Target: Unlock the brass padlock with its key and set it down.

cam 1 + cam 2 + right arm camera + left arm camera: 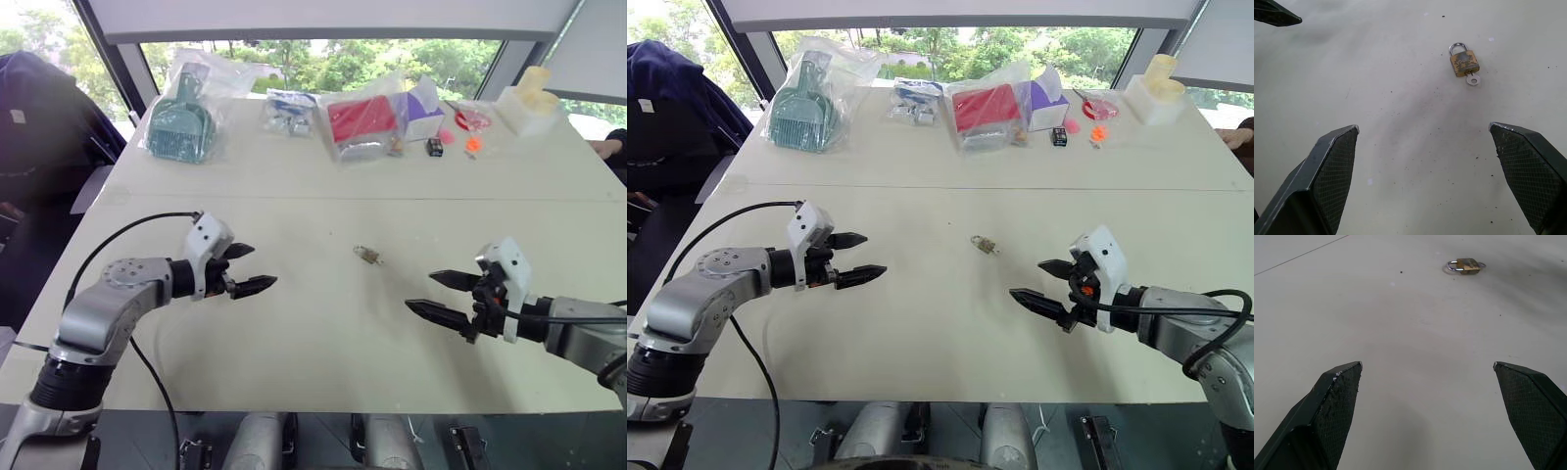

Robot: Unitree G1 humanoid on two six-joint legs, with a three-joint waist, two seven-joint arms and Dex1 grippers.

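I count 1 brass padlock (367, 256) w/ 1 key (1473, 80) inserted, table (323, 343) ctr; left gripper (247, 268) at 9 o'clock, right gripper (443, 297) at 3, both spread apart, empty.

Head pair overhead; wrist cams low, sharing padlock (1464, 63).

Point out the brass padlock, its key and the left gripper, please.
brass padlock (1465, 64), right wrist view, on its brass body.
key (1473, 80), right wrist view, on its round head.
left gripper (254, 268), left eye view, midway between its fingertips.
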